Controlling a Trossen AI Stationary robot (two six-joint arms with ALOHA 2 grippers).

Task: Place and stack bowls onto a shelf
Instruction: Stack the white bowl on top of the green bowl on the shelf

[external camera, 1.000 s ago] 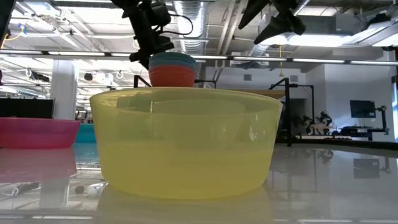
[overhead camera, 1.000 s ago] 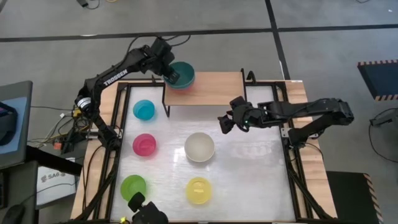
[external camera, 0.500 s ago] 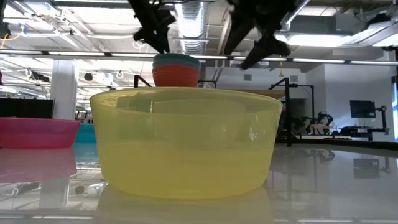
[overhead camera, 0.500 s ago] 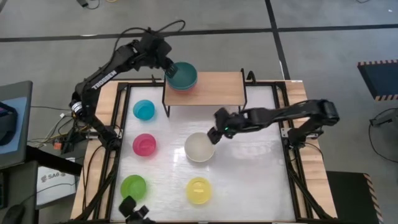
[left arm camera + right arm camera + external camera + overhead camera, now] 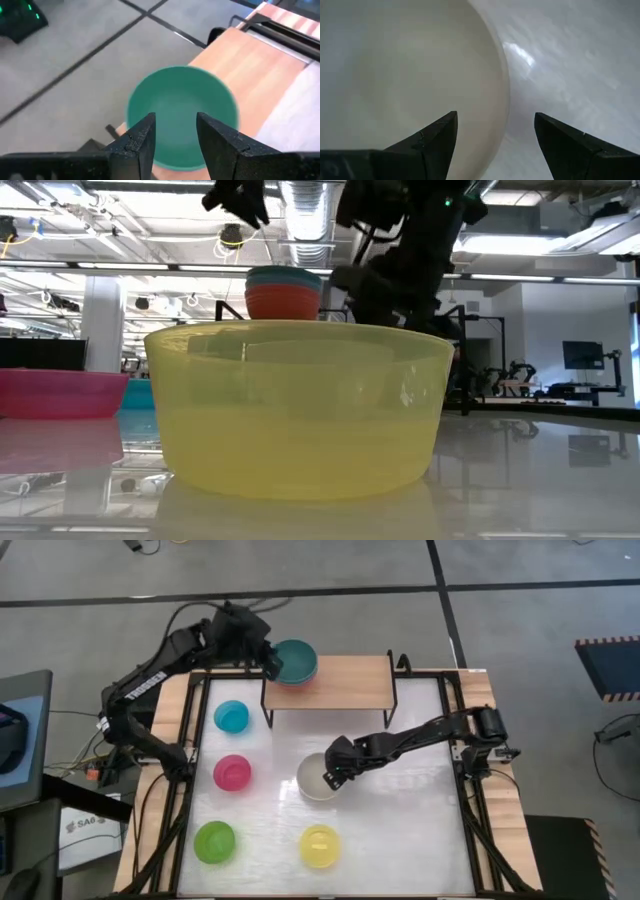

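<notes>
Right gripper (image 5: 330, 778): centre of the high view, at the right edge of the white bowl (image 5: 318, 778) — fingers spread apart, one over the bowl's inside and one outside its rim, nothing clamped.
Left gripper (image 5: 268, 658): upper left of the high view, just beside the stack, fingers parted and empty.
Shelf (image 5: 350, 680): upper centre, wooden top.
Stack on shelf: teal bowl (image 5: 295, 661) on top at the shelf's left end — a red bowl (image 5: 280, 304) beneath it in the low view.
Tabletop, left column: cyan bowl (image 5: 231, 716), magenta bowl (image 5: 232, 772), lime green bowl (image 5: 214, 840).
Lower centre: yellow bowl (image 5: 320, 845).
</notes>
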